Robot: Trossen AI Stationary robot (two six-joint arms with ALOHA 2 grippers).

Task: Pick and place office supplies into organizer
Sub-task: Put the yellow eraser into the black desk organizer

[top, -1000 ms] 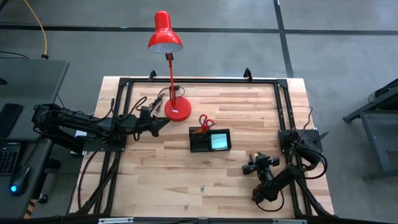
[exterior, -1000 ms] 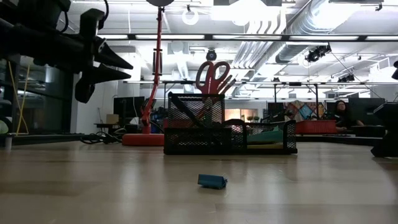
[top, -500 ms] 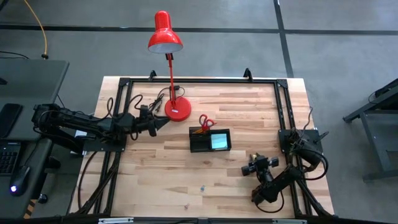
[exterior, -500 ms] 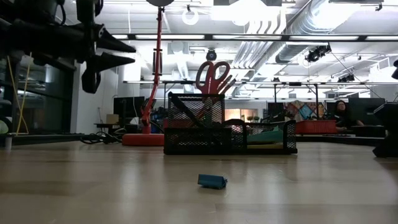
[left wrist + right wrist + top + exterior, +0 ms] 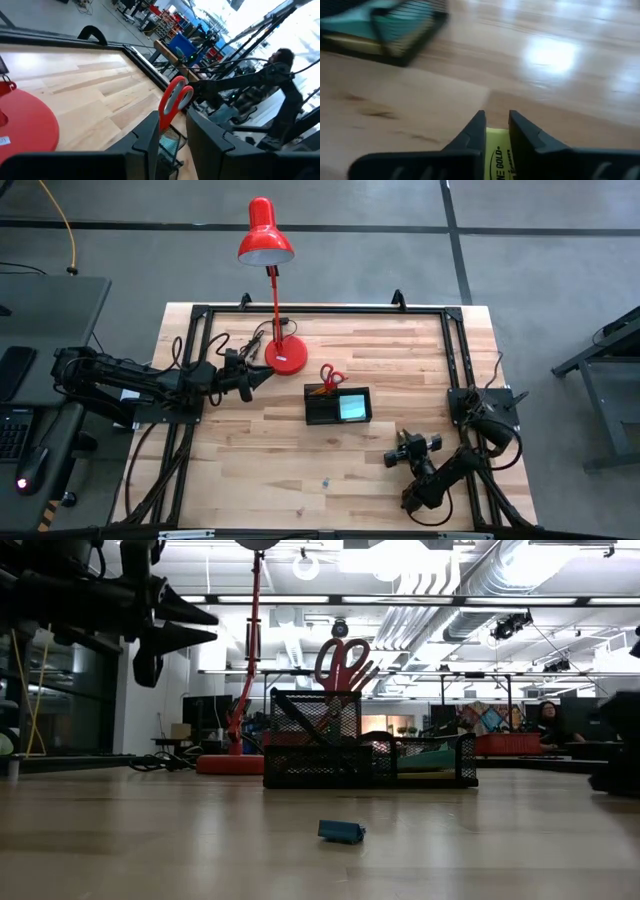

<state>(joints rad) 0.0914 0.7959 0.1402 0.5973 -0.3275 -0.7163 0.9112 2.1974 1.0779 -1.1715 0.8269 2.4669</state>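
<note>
The right gripper (image 5: 398,454) hung low at the table's near right, fingers (image 5: 475,131) narrowly pinching a tiny yellow block (image 5: 496,153); the organizer (image 5: 337,405) lay to its far left, nearer this arm; the left gripper (image 5: 262,376) waited beside the lamp base (image 5: 286,356), fingers narrowly parted, empty.

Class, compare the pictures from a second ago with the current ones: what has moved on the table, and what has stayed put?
The left gripper hardly moved, staying beside the lamp base. The right gripper shifted a little leftward, holding a tiny yellow block. The scissors, lamp and small blue item stayed put.
</note>
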